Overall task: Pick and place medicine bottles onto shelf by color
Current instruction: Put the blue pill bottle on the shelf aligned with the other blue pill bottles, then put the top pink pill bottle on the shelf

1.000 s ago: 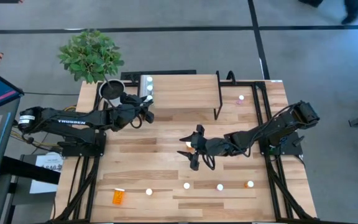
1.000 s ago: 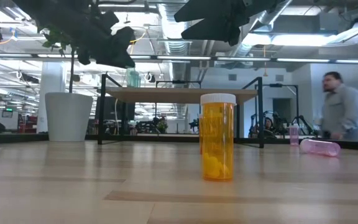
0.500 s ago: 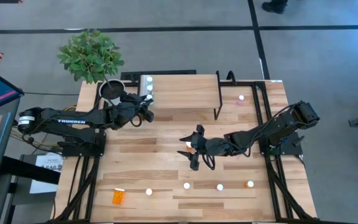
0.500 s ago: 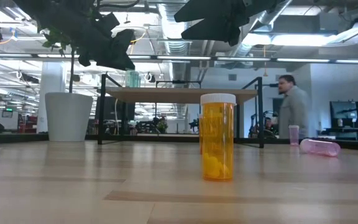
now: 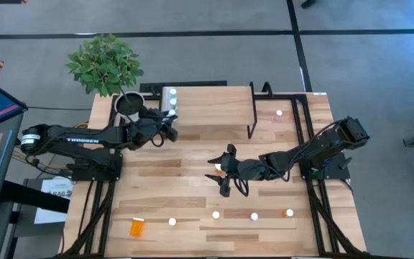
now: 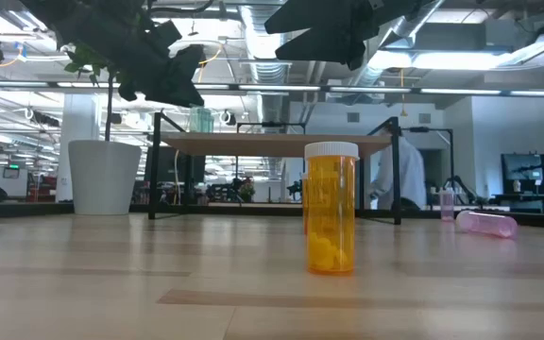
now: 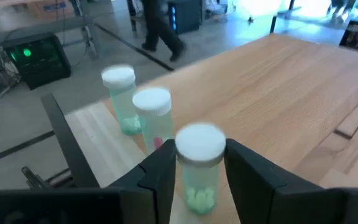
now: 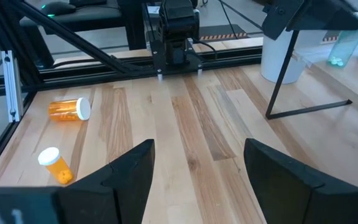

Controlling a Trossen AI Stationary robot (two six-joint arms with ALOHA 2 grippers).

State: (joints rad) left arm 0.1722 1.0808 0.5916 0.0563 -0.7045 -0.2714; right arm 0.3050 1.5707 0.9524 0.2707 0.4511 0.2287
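**Left gripper holds a green bottle at the shelf's left end**

We see the left gripper (image 7: 197,171) with its fingers closed around a green bottle (image 7: 198,165), white cap up, just above the left end of the shelf (image 5: 210,104). Two more white-capped bottles (image 7: 135,106) stand on the shelf just beyond it; the far one is green, and the nearer shows a pink patch low down, its colour unclear to us.

The right gripper (image 8: 197,171) hangs over the middle of the table (image 5: 192,169), fingers spread wide and holding nothing.

Near the front edge, an orange bottle (image 5: 136,228) lies on its side at the left, and a row of small bottles (image 5: 215,214) stands to its right; from above we see mostly caps. In the low view a tall orange bottle (image 6: 331,209) hides the things behind it.
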